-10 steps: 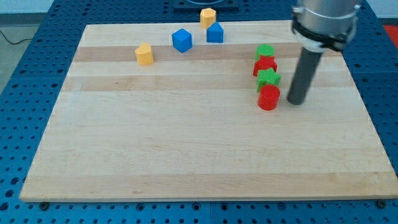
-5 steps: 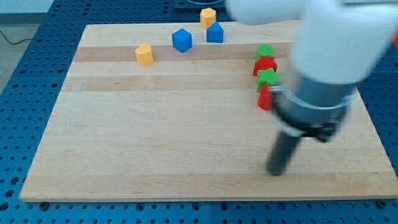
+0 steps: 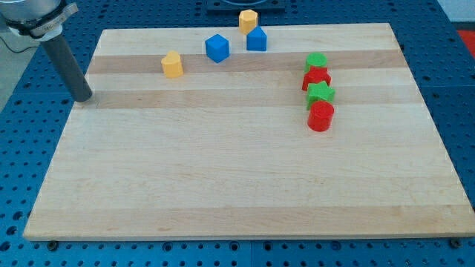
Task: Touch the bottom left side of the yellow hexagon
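The yellow hexagon sits at the board's top edge, just above a blue block. My tip rests at the board's left edge, far to the left of and below the hexagon. The nearest block to it is a yellow block, up and to its right and well apart from it.
A blue cube lies left of the blue block. At the view's right, a column runs top to bottom: green block, red block, green block, red cylinder. The wooden board lies on a blue perforated table.
The rod has swept from beside the red cylinder at the right, down across the lower right of the board, then over to the left edge. No block has moved.
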You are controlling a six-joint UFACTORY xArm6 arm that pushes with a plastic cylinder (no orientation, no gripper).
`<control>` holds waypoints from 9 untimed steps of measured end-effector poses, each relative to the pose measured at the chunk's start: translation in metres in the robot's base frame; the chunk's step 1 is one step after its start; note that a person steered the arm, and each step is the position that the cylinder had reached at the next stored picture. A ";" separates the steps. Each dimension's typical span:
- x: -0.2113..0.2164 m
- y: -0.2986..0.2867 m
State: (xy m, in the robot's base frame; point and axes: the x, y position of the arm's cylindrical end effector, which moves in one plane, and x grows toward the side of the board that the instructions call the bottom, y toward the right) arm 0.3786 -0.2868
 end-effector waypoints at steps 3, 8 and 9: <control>-0.065 -0.015; -0.186 0.150; -0.187 0.187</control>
